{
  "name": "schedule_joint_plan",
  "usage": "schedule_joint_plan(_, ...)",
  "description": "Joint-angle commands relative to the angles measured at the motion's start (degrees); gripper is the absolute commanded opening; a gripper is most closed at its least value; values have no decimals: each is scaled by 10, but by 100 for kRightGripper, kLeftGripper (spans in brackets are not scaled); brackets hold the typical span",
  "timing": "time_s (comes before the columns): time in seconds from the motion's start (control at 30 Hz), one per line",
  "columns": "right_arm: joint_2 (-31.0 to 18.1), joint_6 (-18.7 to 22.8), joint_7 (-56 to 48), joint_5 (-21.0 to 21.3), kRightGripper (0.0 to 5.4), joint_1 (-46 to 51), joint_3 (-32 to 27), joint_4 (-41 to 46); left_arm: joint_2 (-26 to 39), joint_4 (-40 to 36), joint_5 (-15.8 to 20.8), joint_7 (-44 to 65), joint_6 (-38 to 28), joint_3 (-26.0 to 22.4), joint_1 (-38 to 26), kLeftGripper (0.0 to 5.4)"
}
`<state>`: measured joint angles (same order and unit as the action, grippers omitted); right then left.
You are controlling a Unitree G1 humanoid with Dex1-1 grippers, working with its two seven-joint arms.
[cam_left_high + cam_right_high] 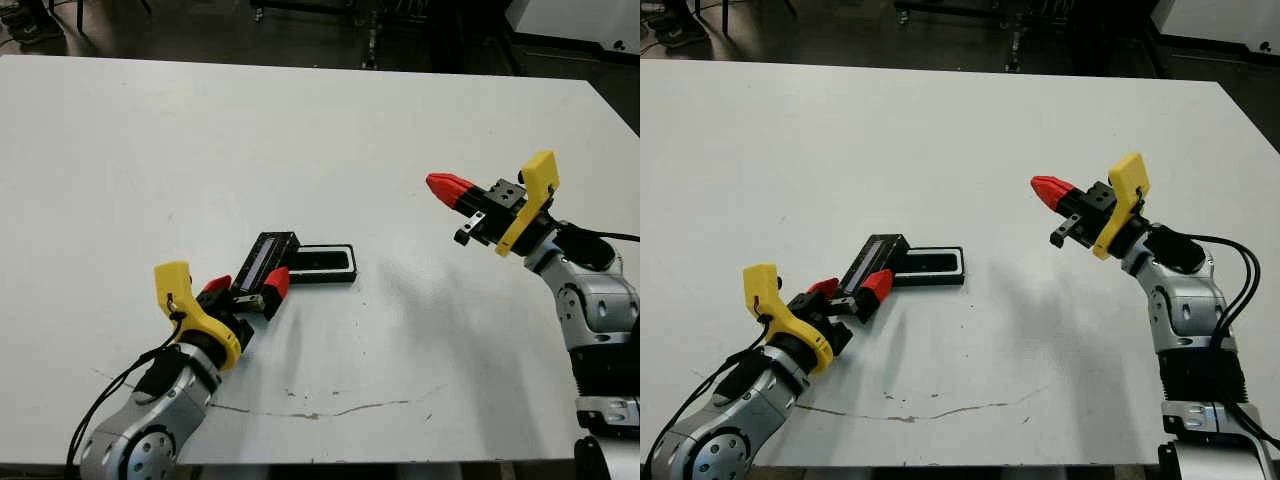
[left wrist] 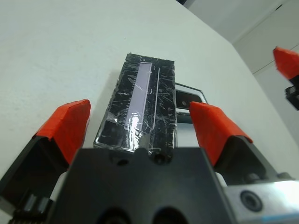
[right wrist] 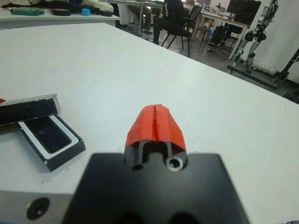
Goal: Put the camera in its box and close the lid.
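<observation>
The box (image 1: 326, 278) lies on the white table a little left of centre. Inside its white lining rests the black camera (image 3: 48, 135). The lid (image 1: 265, 260), a glossy black slab with a pale stripe, lies slanted just left of the box, its far end at the box's left end. My left gripper (image 1: 247, 285) is open. Its red fingers (image 2: 70, 123) stand either side of the lid's near end with gaps on both sides. My right gripper (image 1: 450, 187) is shut on nothing and hovers above the table, well to the right of the box.
A thin cracked scuff line (image 1: 320, 412) runs across the table near the front edge. Beyond the table's far edge a person (image 3: 172, 13) sits on a chair among desks. Bare table lies between the box and my right arm.
</observation>
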<state>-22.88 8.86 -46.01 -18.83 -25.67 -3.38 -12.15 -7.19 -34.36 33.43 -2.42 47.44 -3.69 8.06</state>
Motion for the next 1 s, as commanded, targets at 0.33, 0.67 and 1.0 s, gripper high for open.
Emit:
schedule_joint_plan(0.33, -6, 10, -1, -4, 0, 13, -4, 8, -11, 1, 36, -40, 26, -11, 14, 539)
schedule_joint_plan(0.67, -6, 6, -5, -6, 0, 13, -3, 8, -8, -6, 42, -77, 50, -11, 10, 522)
schedule_joint_plan(1.0, -8, 10, -2, -5, 0, 14, -3, 14, 1, -4, 32, -95, 63, -2, 5, 378)
